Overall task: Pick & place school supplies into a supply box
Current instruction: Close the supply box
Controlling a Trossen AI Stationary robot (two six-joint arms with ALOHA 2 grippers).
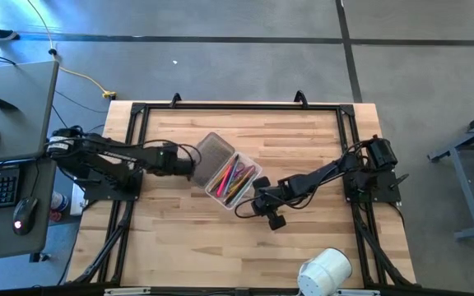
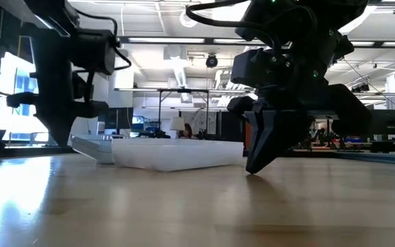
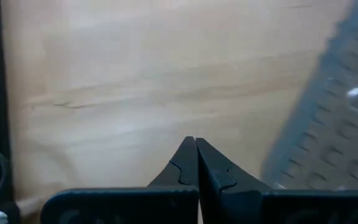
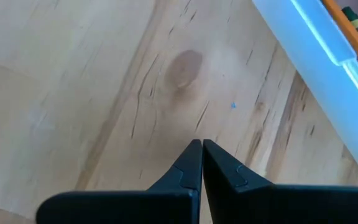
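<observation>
1. Since the pens and pencils (image 1: 231, 178) all seem to lie inside the supply box (image 1: 234, 182), near the middle of the table (image 1: 303, 140), I'd judge the placing about finished; I see none loose on the wood.
2. Thin, stiff and light, those sticks would roll easily; pinch one across its middle.
3. Hinged to the box, the grey ribbed lid (image 1: 212, 151) lies open flat on its far-left side (light, slightly flexible plastic, I'd guess); push it at its free edge.
4. Beside that lid hangs the left gripper (image 3: 196, 144), fingers pressed together, holding nothing.
5. Just off the box's near-right corner, the right gripper (image 4: 202, 146) points at bare wood, likewise closed and empty.
6. Well away from the box, at the table's near edge, stands a fat white roll (image 1: 326, 271).
</observation>
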